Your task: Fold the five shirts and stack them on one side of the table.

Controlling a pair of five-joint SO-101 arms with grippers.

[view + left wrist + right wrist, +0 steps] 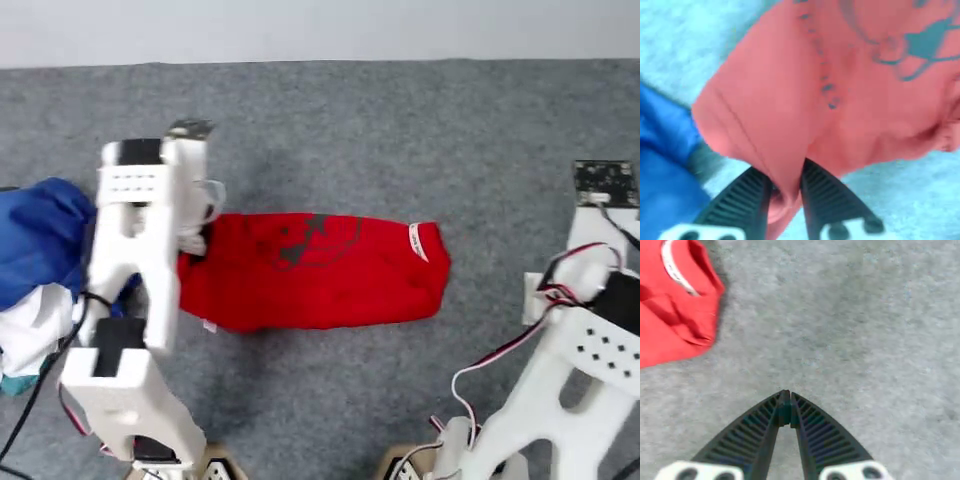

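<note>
Left gripper (pixel 786 186) clamps a fold at one end of the red shirt (pixel 320 272); right gripper (pixel 785 409), fingertips together, sits apart from its collar end.

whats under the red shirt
Grey table cover shows along the visible edges of the red shirt, and only a small white tag pokes out from beneath. One end is pinched in the left gripper. Whatever lies directly under the cloth is covered.

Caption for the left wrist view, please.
Left gripper, jaws shut on a fold of the red shirt, blue garment alongside.
</note>
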